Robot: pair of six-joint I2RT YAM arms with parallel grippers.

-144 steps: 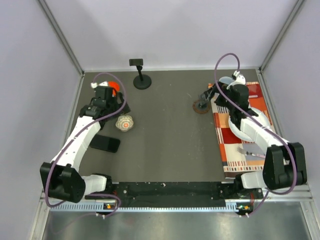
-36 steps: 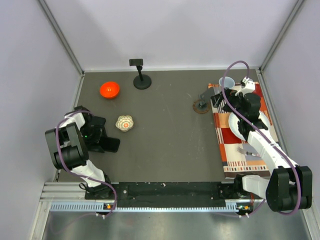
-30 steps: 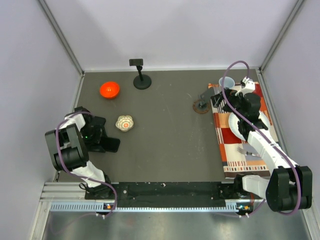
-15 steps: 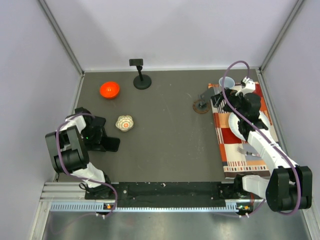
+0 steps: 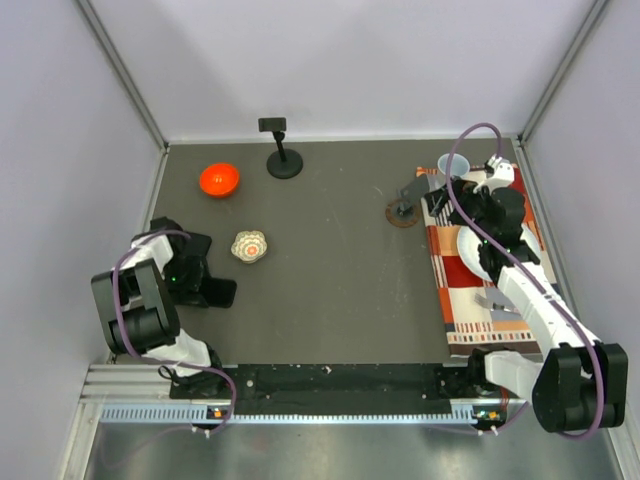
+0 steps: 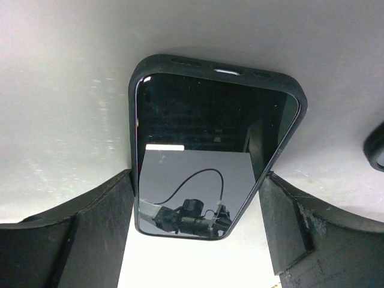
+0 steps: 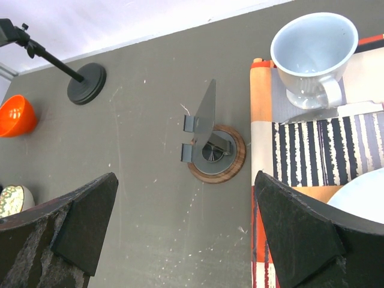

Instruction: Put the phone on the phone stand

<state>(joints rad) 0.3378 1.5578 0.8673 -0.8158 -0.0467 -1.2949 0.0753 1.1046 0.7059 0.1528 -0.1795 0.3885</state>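
The phone [image 5: 219,292] is a glossy black slab at the left of the table. In the left wrist view the phone [image 6: 204,120] fills the middle. My left gripper [image 5: 198,284] comes at it from the left. Its fingertips [image 6: 127,180] press both long sides of the phone's near end, with the gripper [image 6: 198,179] shut on it. I cannot tell whether the phone is off the table. The phone stand [image 5: 284,165], grey with a brown round base, stands right of the middle; it also shows in the right wrist view [image 7: 86,84]. My right gripper [image 5: 436,195] [image 7: 185,177] is open and empty.
The brown-based phone stand with a grey plate [image 5: 403,210] [image 7: 213,150] stands just ahead of my right gripper. An orange bowl [image 5: 218,179] and a patterned ball [image 5: 249,246] lie near the phone. A striped cloth [image 5: 495,300] at the right carries a pale cup [image 7: 312,54] and a white plate.
My left gripper came back from beside the orange bowl to the phone and closed on its sides. The phone shifted slightly left in the last half second. The right arm barely moved.
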